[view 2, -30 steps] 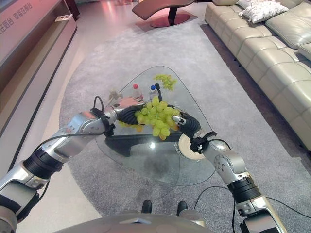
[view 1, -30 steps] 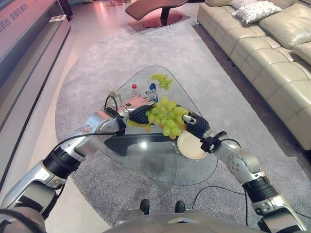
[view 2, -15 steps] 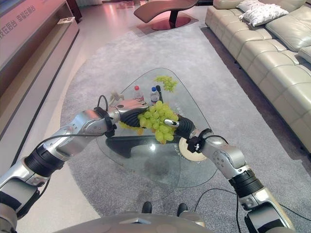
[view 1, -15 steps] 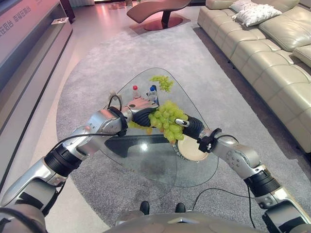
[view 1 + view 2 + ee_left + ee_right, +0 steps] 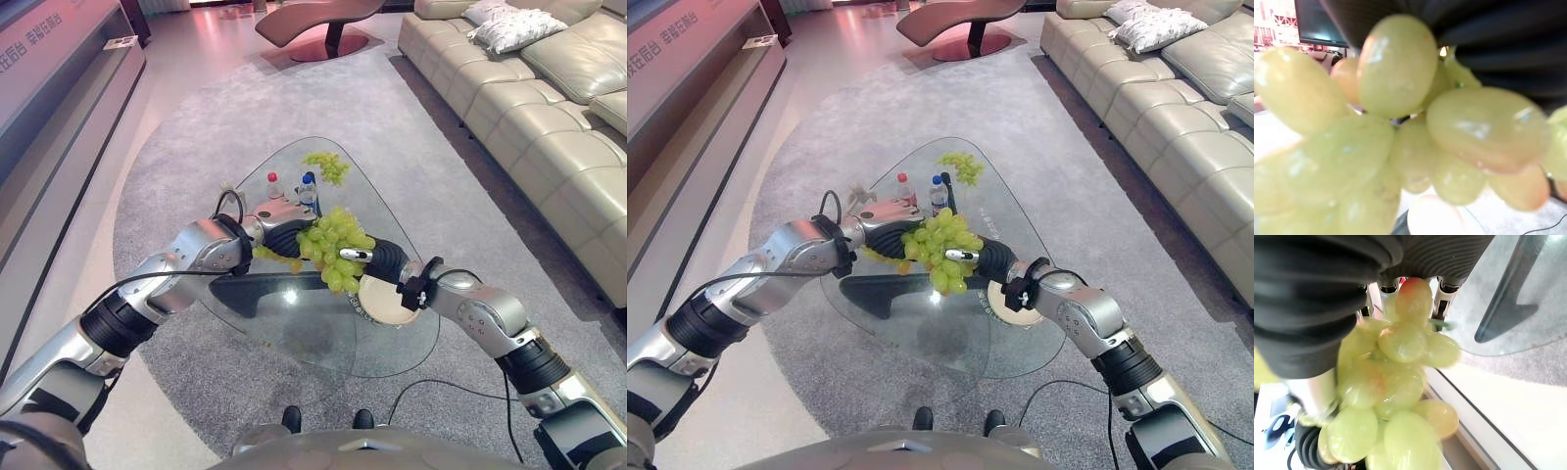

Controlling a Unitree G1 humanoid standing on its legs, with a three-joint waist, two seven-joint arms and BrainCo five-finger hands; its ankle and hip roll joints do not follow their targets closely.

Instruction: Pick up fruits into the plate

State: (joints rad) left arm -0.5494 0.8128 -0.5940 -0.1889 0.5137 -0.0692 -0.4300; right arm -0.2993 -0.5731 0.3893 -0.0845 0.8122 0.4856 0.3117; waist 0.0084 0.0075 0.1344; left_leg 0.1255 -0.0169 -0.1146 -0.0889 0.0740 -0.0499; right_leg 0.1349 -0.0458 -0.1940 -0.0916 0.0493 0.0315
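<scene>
Hanging between the left hand (image 5: 279, 223) and right hand (image 5: 377, 259), the left curled round it and the right still closing on it, the grape bunch (image 5: 331, 245) sits just beside the plate (image 5: 386, 299), nearer the right arm.

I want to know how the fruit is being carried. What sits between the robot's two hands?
In the left eye view, a bunch of green grapes between left hand and right hand.

grapes (image 5: 333, 245) above table (image 5: 294, 323) | plate (image 5: 384, 299) right | bottles (image 5: 290, 186) behind
</scene>
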